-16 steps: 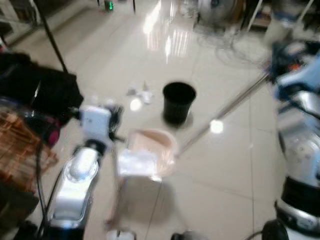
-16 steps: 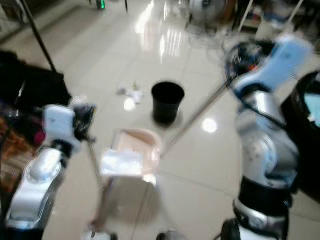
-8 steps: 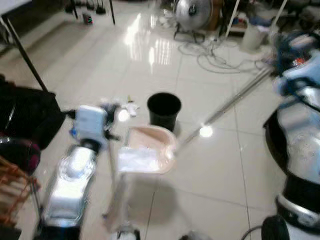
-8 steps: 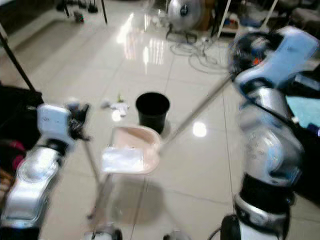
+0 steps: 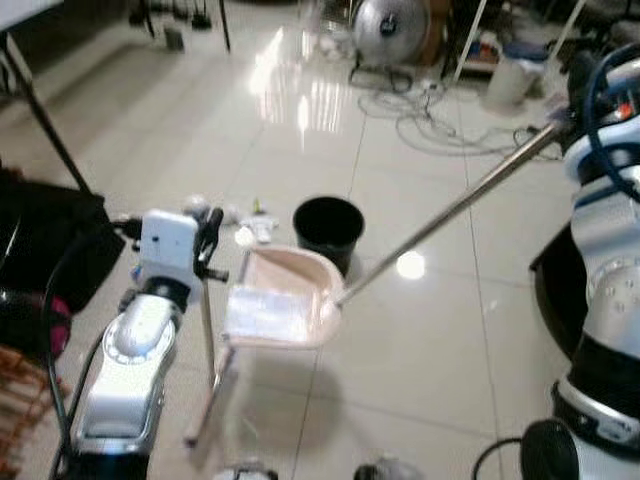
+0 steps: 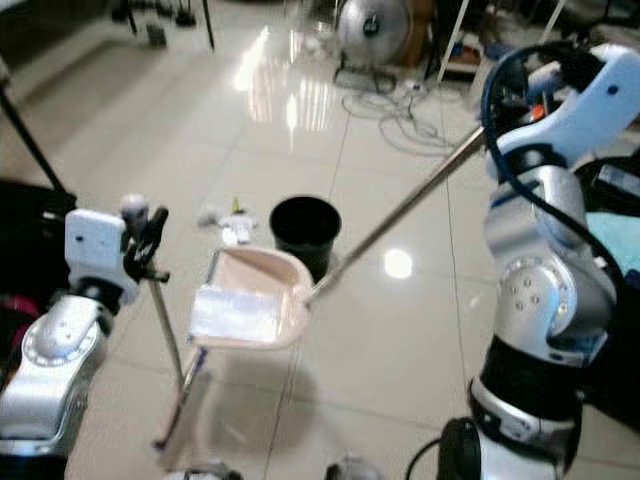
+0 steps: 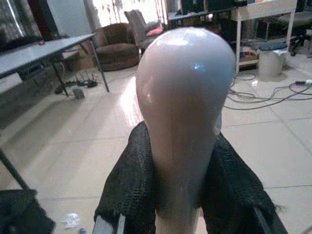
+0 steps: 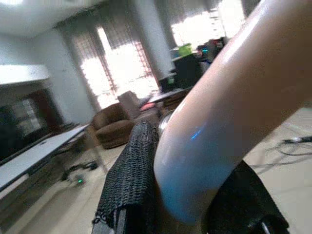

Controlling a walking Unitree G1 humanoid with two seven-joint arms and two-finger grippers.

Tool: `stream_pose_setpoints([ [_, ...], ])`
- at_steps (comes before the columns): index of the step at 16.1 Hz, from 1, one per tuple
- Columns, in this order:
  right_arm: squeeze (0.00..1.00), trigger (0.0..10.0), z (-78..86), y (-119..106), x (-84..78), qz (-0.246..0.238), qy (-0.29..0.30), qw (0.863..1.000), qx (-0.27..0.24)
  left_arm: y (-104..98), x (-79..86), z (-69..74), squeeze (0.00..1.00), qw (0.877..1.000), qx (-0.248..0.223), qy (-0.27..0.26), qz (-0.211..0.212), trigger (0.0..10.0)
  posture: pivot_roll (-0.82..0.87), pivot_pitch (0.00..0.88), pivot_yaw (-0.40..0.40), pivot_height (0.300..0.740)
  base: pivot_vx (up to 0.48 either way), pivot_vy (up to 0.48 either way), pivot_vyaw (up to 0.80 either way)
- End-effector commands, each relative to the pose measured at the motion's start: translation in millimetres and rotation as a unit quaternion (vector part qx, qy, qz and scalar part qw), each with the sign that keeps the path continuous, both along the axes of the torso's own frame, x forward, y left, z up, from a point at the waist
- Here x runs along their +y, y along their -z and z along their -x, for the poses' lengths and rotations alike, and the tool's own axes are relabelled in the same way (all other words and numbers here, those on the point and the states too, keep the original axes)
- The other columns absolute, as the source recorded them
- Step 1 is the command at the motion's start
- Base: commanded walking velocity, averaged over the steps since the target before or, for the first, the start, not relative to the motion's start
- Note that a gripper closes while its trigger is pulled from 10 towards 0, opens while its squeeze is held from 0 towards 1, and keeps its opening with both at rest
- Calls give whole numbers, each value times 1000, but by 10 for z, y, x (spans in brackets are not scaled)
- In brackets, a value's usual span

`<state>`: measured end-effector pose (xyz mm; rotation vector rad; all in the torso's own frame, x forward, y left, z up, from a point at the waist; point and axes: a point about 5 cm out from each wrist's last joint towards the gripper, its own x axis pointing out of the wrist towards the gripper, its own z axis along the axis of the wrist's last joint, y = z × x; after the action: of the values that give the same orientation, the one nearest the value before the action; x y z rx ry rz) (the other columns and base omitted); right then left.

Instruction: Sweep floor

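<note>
The left tool (image 7: pixel 178 195) is closed around the upper end of a thin broom handle (image 6: pixel 165 330), its black fingers (image 7: pixel 129 185) pressed to either side just under the rounded pale knob (image 7: pixel 183 87). The handle runs down and slightly inward to the tiled floor (image 5: pixel 420 340), meeting it close in front of the robot. The right tool (image 8: pixel 190 195) is clamped on the end of a long metal pole (image 5: pixel 450 210), held high at the robot's right; the pole slants down toward the middle and ends at a pinkish dustpan (image 5: pixel 280 300). The dustpan hangs above the floor, tilted, with a flat, shiny pale strip along its front part. Just beyond the dustpan stands a black bin (image 5: pixel 328 228), upright and open. A few small white scraps (image 5: pixel 255 228) lie on the floor just left of the bin. Farther back are a fan (image 5: pixel 388 22) and loose cables (image 5: pixel 440 110); a dark bag (image 5: pixel 45 250) sits at the left.
</note>
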<state>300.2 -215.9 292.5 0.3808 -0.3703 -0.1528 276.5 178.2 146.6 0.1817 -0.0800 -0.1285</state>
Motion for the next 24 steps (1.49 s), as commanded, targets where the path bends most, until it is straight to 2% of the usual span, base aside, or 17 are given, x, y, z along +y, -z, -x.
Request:
stream_pose_setpoints([
  [1,0,10000,32,-113,-50,-1,13,1000,-23,-60,-55,6,0,1000,-15,14,3,10000,117,95,-46,740,428,0,0],
  [14,0,10000,14,-149,-107,-1,17,999,-27,-39,-50,29,0,1000,-12,18,-1,10000,120,82,-42,740,426,0,0],
  [18,0,10000,20,-148,-114,-4,19,999,-30,-38,-48,27,0,1000,-12,21,-1,10000,121,75,-41,740,426,0,-506],
  [24,0,10000,35,-142,-145,-12,27,999,-33,-40,-32,22,0,1000,-12,19,-3,10000,122,81,-38,740,427,0,0],
])
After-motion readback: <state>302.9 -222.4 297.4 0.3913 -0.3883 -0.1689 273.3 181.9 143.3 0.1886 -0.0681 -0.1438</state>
